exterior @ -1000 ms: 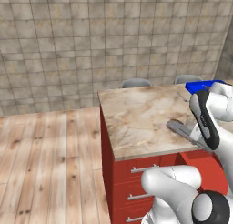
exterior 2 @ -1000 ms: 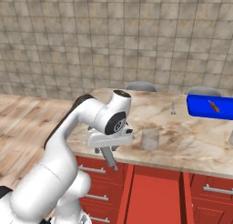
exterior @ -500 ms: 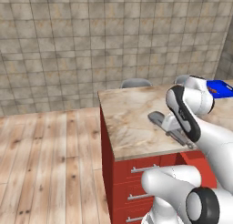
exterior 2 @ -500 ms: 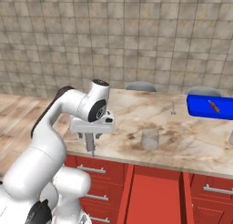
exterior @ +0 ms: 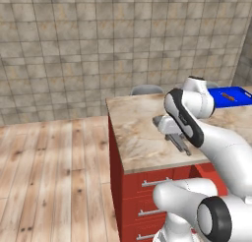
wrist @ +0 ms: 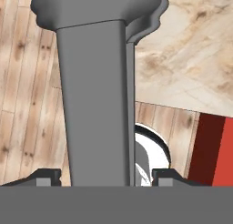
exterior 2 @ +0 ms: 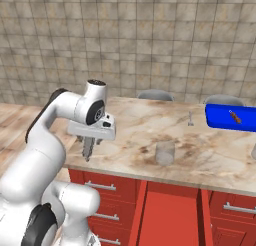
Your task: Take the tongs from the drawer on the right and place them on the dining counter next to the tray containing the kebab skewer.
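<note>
where tile wall (exterior 2: 150, 40) backs dining counter (exterior 2: 210, 155)

- Tongs (exterior 2: 88, 149) are hanging in the gripper (exterior 2: 89, 151), over the left end of the dining counter (exterior 2: 150, 135), near its front edge.
- Cup (exterior 2: 165, 153) is standing on the counter, right of the gripper.
- Tray (exterior 2: 231, 117) is sitting far right, kebab skewer (exterior 2: 233, 116) lying in it.
- Small utensil (exterior 2: 190, 119) is lying just left of the tray.
- Stools (exterior 2: 155, 95) are standing behind the counter.
</note>
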Controlling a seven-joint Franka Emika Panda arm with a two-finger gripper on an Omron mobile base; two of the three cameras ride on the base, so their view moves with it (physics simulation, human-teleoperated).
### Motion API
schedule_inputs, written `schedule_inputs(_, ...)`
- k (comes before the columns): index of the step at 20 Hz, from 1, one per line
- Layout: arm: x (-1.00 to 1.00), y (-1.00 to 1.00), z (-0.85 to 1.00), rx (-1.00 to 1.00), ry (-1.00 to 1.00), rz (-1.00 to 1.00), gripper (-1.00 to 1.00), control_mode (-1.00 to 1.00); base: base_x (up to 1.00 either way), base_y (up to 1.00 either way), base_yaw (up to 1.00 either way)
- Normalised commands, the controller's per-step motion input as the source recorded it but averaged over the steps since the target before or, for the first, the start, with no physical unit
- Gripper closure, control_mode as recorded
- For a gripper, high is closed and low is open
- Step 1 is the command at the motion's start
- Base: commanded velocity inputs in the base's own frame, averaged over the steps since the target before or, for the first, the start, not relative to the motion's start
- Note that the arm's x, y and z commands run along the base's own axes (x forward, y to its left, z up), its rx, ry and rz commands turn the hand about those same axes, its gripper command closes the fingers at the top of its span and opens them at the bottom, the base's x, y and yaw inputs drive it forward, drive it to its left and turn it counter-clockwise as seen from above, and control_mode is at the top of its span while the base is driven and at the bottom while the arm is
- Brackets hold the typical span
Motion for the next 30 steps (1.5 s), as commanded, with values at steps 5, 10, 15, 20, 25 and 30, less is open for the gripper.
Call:
schedule_inputs(5,0.04,0.15,0.06,-0.09,-0.07,-0.1,1.0,-1.0,0.0,0.0,0.0)
schedule_inputs(10,0.0,0.09,0.26,-0.07,-0.06,-0.06,1.0,-1.0,0.0,0.0,0.0)
schedule_inputs(15,0.0,0.09,0.23,-0.06,-0.1,-0.05,1.0,-1.0,0.0,0.0,0.0)
schedule_inputs(20,0.0,0.11,0.15,-0.08,-0.2,-0.04,1.0,-1.0,0.0,0.0,0.0)
schedule_inputs(25,0.0,0.0,0.16,-0.04,-0.19,-0.03,1.0,-1.0,0.0,0.0,0.0)
schedule_inputs(30,0.0,0.0,0.18,0.0,-0.07,0.0,1.0,-1.0,0.0,0.0,0.0)
